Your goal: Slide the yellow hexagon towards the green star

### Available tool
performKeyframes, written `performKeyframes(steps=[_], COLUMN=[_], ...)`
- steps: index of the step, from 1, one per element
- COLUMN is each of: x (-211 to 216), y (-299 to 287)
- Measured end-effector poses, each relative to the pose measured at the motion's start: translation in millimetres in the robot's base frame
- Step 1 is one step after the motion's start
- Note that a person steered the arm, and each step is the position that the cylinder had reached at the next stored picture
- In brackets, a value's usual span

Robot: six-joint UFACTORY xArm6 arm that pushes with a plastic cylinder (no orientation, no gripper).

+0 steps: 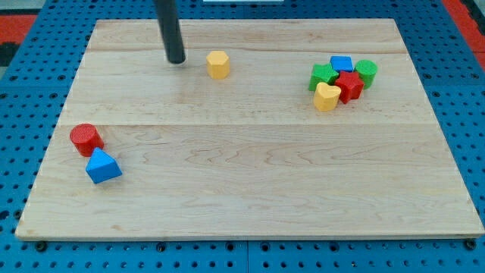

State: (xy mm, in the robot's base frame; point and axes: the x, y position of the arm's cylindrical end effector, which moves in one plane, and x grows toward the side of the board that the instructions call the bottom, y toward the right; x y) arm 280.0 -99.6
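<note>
The yellow hexagon (218, 64) sits near the board's top, left of centre. My tip (176, 60) rests on the board just left of it, a small gap apart. The green star (323, 76) is at the view's upper right, on the left side of a tight cluster with a blue cube (342, 64), a green cylinder (367, 72), a red star (349, 85) and a yellow heart-like block (326, 97).
A red cylinder (86, 138) and a blue triangle (102, 166) lie together at the view's left, lower down. The wooden board (250, 197) lies on a blue pegboard table (23, 91).
</note>
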Motion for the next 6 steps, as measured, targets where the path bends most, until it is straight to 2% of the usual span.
performKeyframes(steps=[2,4,5,6], x=[48,60,101,102], y=[114,12,34,78])
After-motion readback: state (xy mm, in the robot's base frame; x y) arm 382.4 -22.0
